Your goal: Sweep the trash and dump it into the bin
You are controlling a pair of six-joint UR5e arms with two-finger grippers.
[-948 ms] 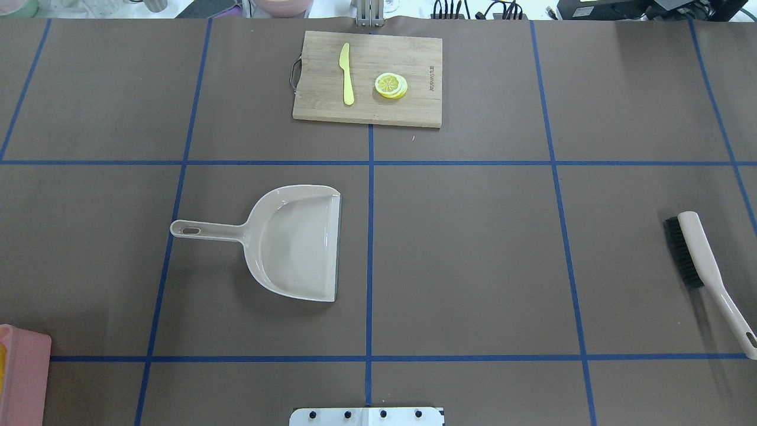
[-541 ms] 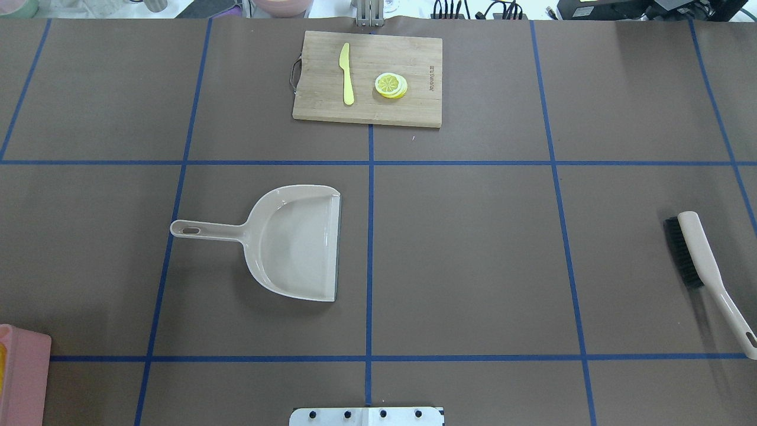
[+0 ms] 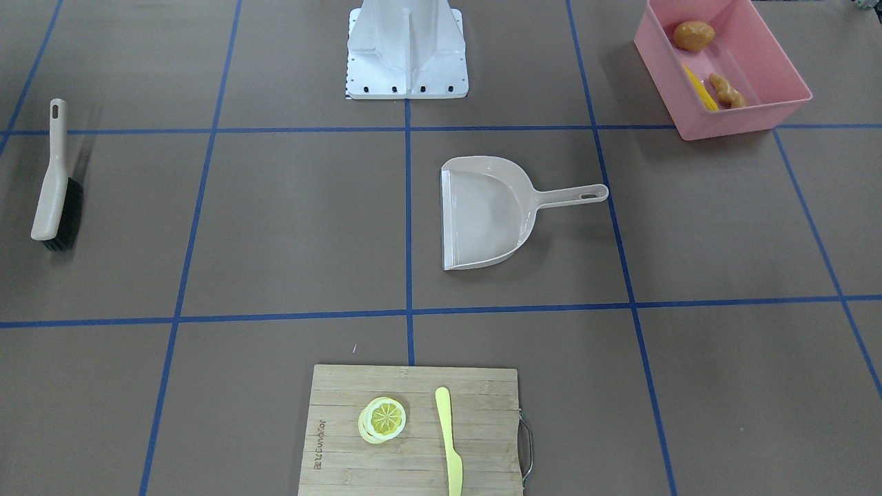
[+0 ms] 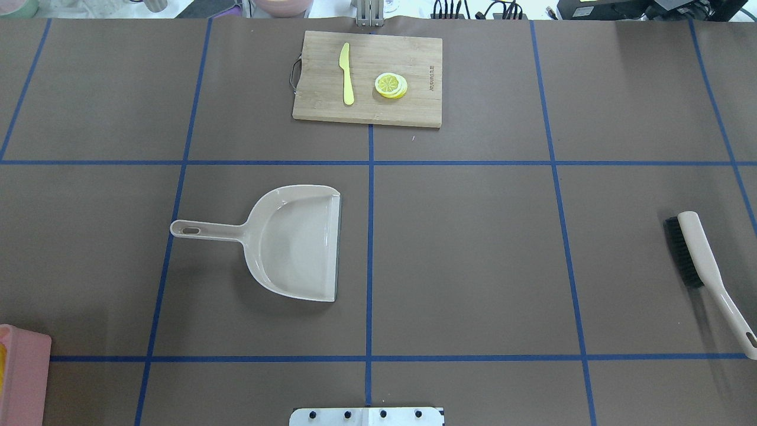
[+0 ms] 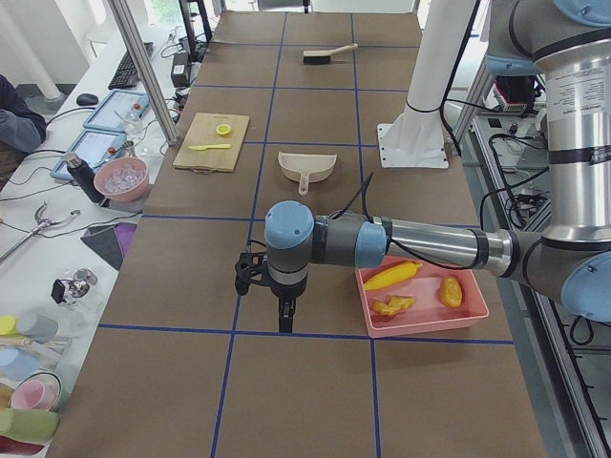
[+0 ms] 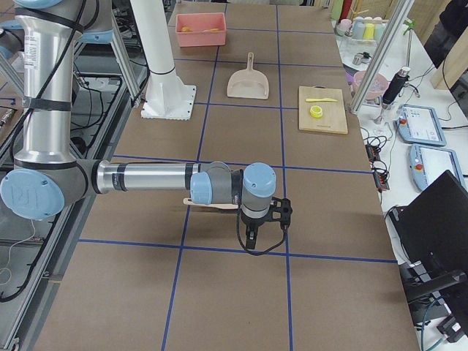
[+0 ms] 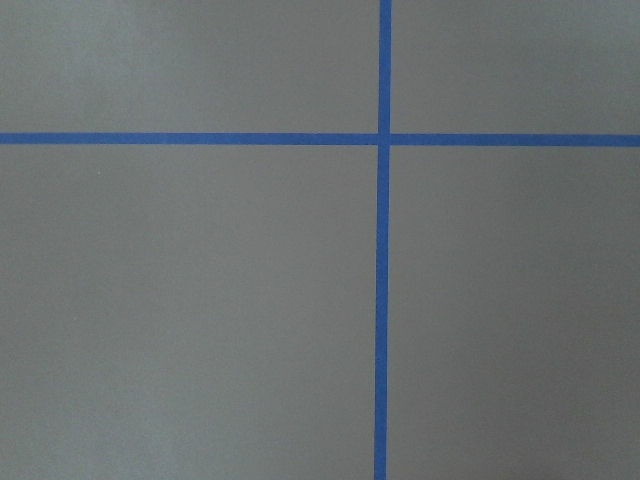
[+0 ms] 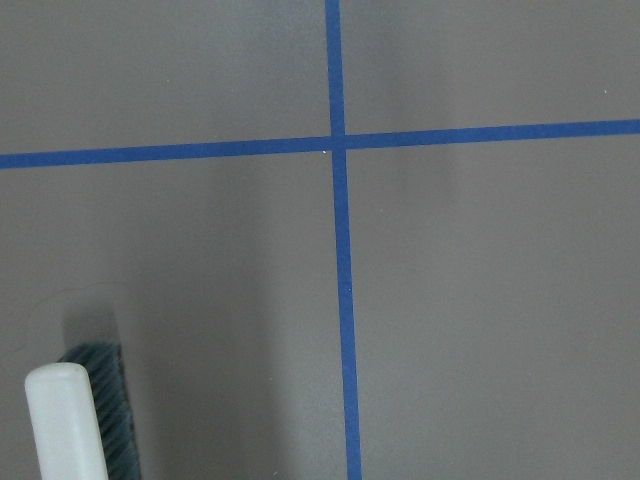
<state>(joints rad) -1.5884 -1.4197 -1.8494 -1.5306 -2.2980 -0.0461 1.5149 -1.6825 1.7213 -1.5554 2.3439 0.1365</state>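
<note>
The pink bin [image 3: 747, 112] stands at the table's near-left corner; its edge shows in the overhead view [image 4: 26, 378]. Inside it lie the brown potato [image 3: 693, 34], the yellow corn cob [image 3: 701, 89] and the tan ginger root [image 3: 727, 91]. The left gripper [image 5: 284, 321] shows only in the exterior left view, pointing down over bare table beside the bin; I cannot tell if it is open. The right gripper [image 6: 252, 237] shows only in the exterior right view, near the brush; I cannot tell its state.
The beige dustpan [image 4: 295, 242] lies empty left of centre, handle pointing left. The brush [image 4: 698, 254] lies at the right edge and shows in the right wrist view [image 8: 65, 425]. A wooden cutting board [image 4: 414, 53] at the far side holds a lemon slice [image 4: 390, 85] and a yellow knife [image 4: 346, 74].
</note>
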